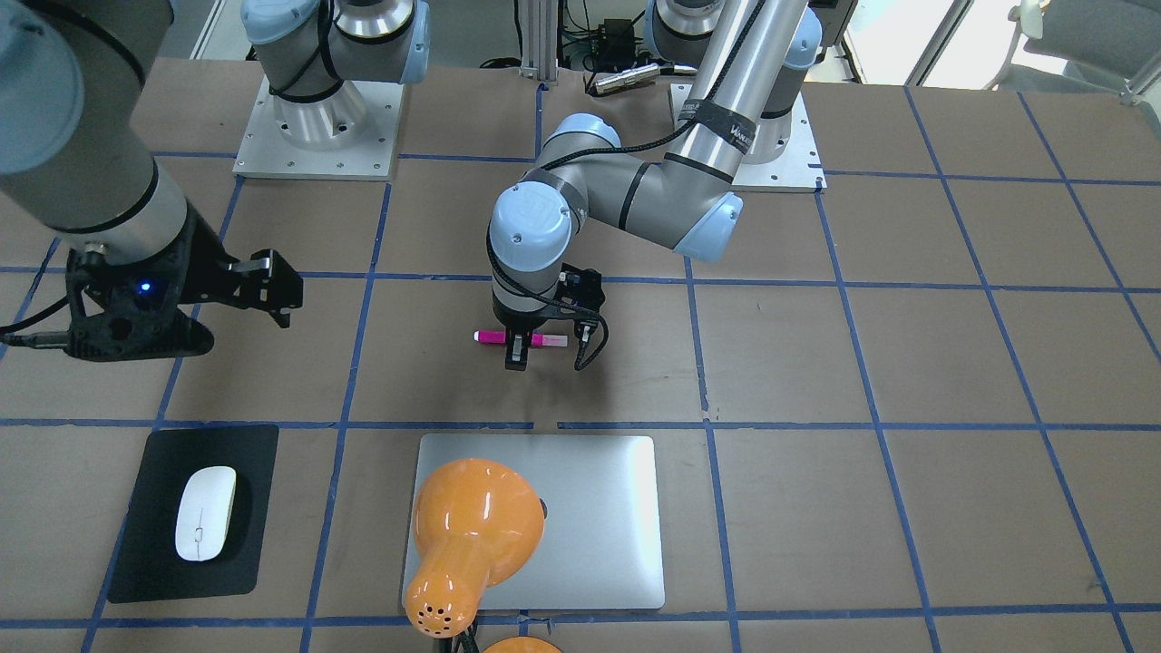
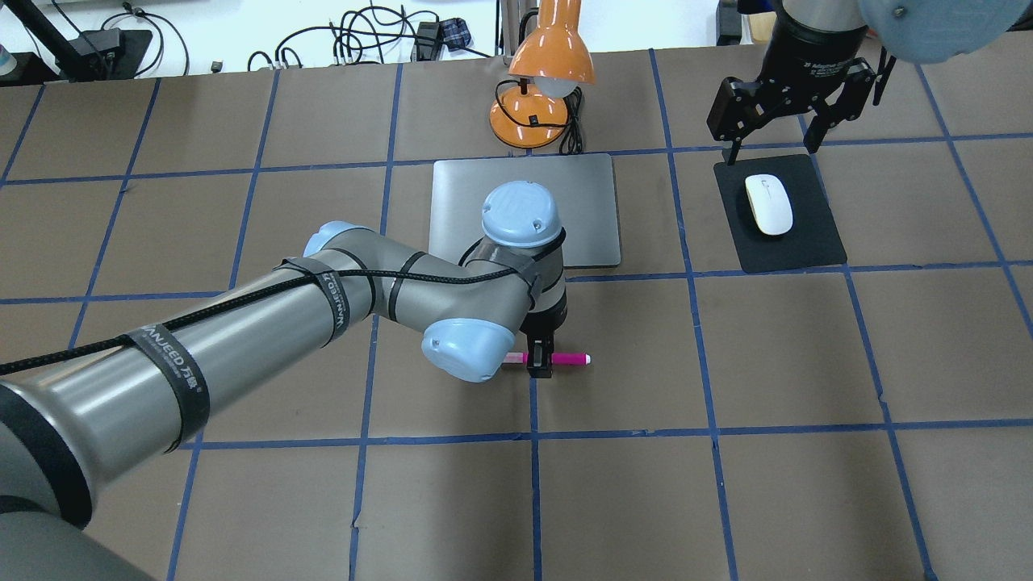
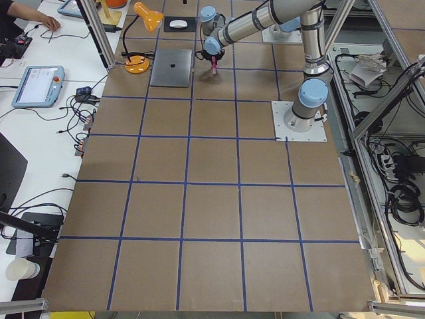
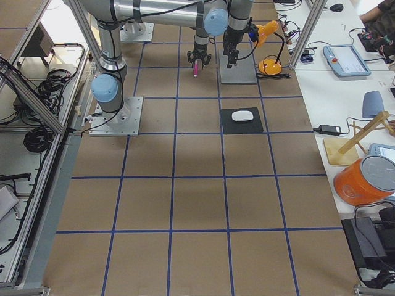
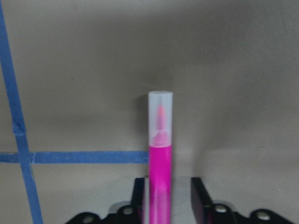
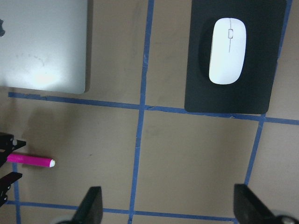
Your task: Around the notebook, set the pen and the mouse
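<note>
The magenta pen (image 1: 491, 336) lies on the brown table, on the robot's side of the silver notebook (image 1: 599, 517). My left gripper (image 2: 539, 361) points down over the pen's middle. In the left wrist view its jaws straddle the pen (image 5: 160, 154), one pad touching and the other a small gap away. The white mouse (image 2: 768, 203) rests on a black mat (image 2: 807, 242) to the right of the notebook (image 2: 585, 210). Open and empty, my right gripper (image 2: 771, 149) hovers by the mat's near edge. Its wrist view takes in the mouse (image 6: 227, 50) and the pen (image 6: 30, 161).
An orange desk lamp (image 2: 549, 73) stands at the notebook's far edge, its shade hanging over the notebook (image 1: 472, 526). My left arm's wrist reaches over the notebook's near side. Blue tape lines grid the table.
</note>
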